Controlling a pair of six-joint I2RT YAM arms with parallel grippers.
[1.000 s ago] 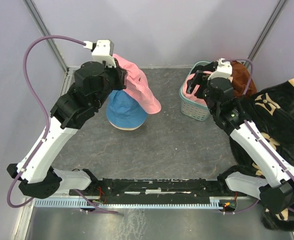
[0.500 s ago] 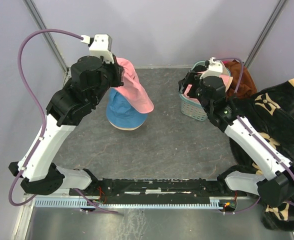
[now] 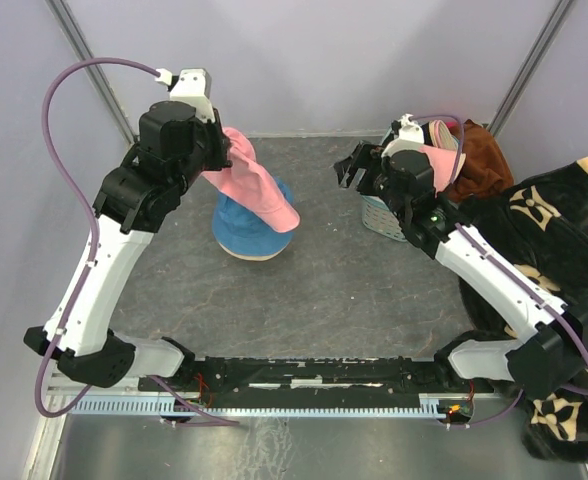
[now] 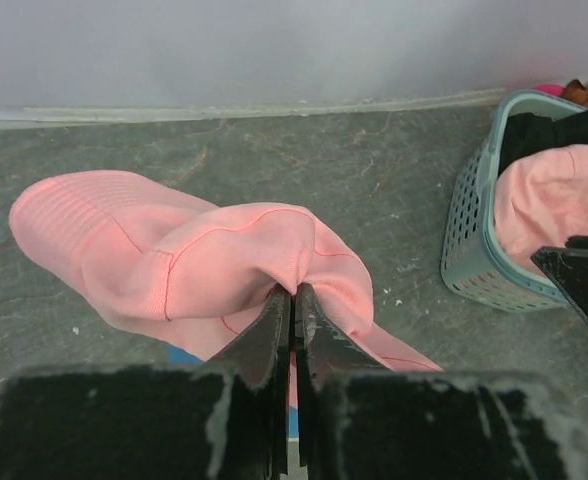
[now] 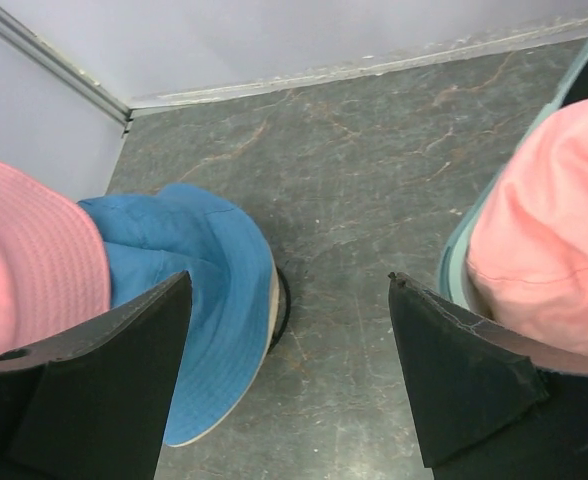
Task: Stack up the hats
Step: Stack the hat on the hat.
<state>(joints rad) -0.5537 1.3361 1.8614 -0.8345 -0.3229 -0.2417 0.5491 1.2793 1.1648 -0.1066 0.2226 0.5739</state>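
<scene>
My left gripper (image 3: 226, 152) is shut on a pink hat (image 3: 257, 187) and holds it in the air over a blue hat (image 3: 244, 228) that sits on a stand on the table. In the left wrist view the closed fingers (image 4: 294, 297) pinch a fold of the pink hat (image 4: 174, 265). My right gripper (image 3: 352, 172) is open and empty, between the blue hat and the teal basket (image 3: 382, 217). Another pink hat (image 5: 544, 270) lies in the basket. The blue hat (image 5: 199, 300) shows between the right fingers.
A rust-brown cloth (image 3: 482, 158) lies to the right of the basket. A black blanket with beige pattern (image 3: 559, 260) is heaped along the right side. Grey walls close in the back and both sides. The arm bases stand on a black rail (image 3: 314, 378) at the near edge.
My left gripper has drawn the pink hat left and lower over the blue hat. My right gripper has moved left, away from the basket, empty.
</scene>
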